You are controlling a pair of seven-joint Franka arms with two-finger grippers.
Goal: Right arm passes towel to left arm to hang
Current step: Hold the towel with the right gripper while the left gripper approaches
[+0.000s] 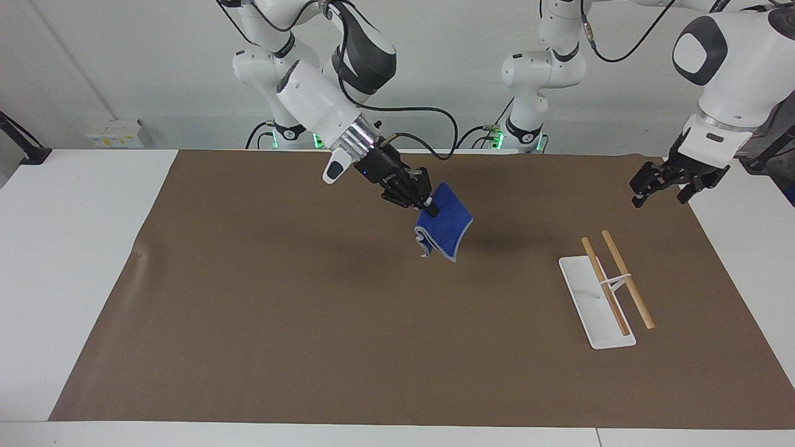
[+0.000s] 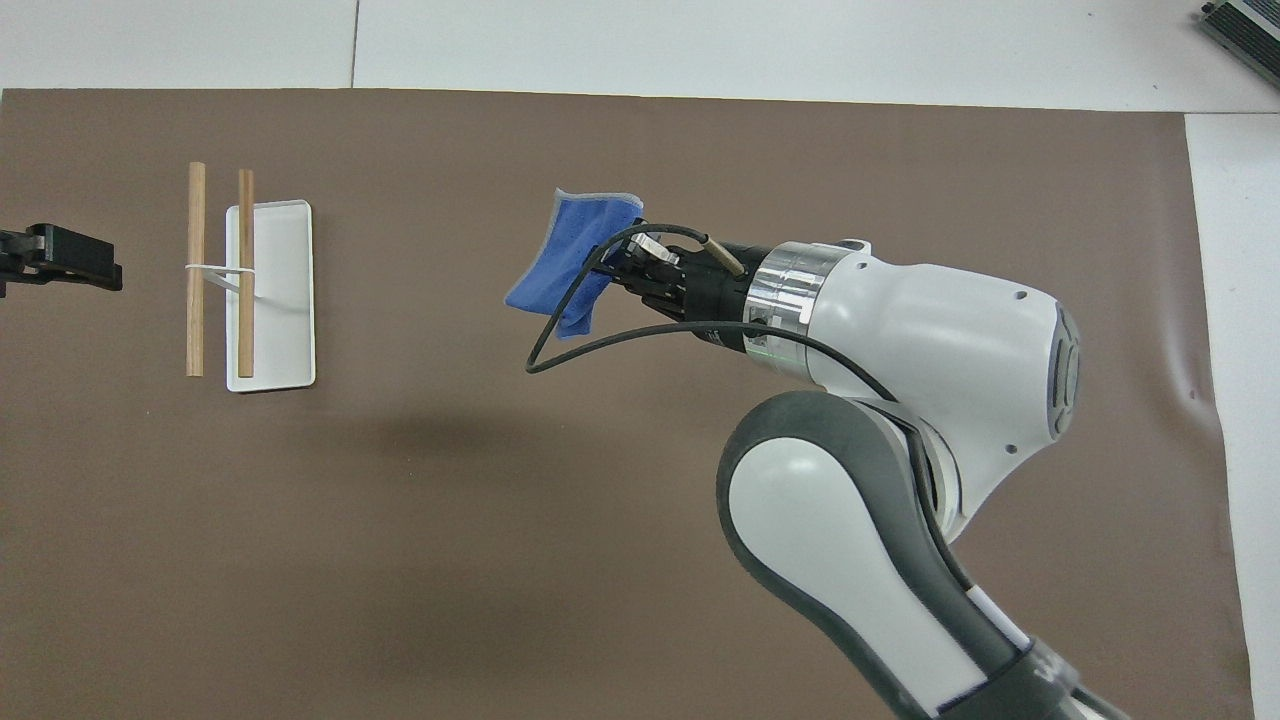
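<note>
STEP: handover approach | small royal-blue terry towel (image 1: 444,228) pinched by one corner in clamped right gripper (image 1: 427,207), dangling over brown mat's middle | left gripper (image 1: 661,184) spread, waiting beside wooden-bar rack (image 1: 612,282) | ADVICE: free hanging edge should be presented clear for grasping.

The right arm (image 2: 930,340) reaches over the middle of the brown mat (image 2: 600,520), its jaws closed on the blue towel (image 2: 572,262). Toward the left arm's end stand a white rack (image 2: 280,300) with two wooden rods and the left gripper (image 2: 60,270), apart from it
</note>
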